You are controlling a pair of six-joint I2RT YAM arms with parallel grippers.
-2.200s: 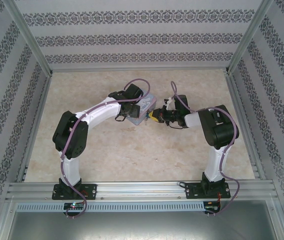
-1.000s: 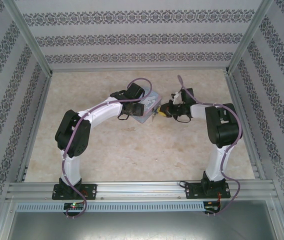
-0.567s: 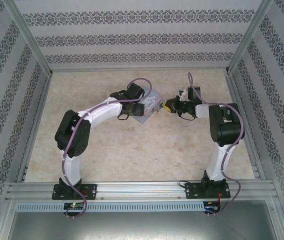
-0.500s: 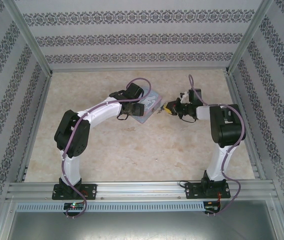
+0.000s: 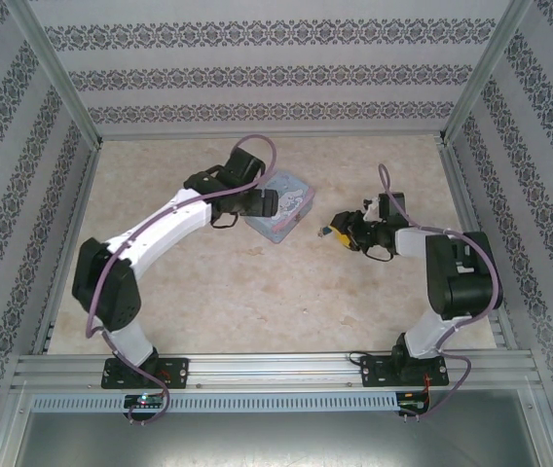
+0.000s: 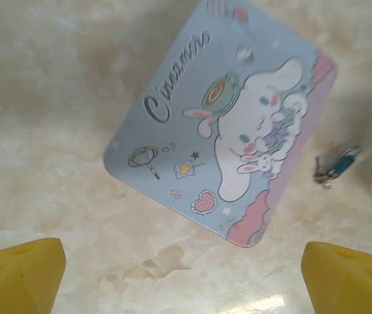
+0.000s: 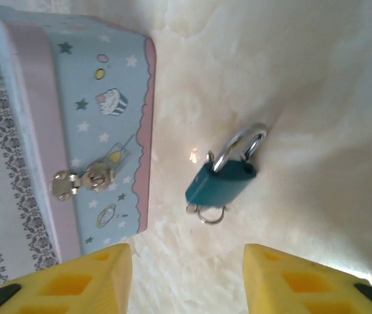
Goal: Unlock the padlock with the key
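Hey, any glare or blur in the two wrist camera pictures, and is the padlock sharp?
Right wrist view: the padlock is sharp, its metal loop glints, and the table is bright, nearly washed out. Left wrist view: the tin is crisp, the padlock beside it small and slightly soft, with a white sheen on the table near the bottom edge.

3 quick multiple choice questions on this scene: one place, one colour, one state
1. Where does the padlock lie? A on the table beside the tin; B on the tin's lid; C in a gripper.
2. Its body's colour? A red; B teal; C black.
3. The left gripper is: A shut on the tin; B shut on the padlock; C open, empty.
Answers: A, it lies on the table by the tin's side; B, the body shows teal; C, its jaws stand wide apart, nothing between.
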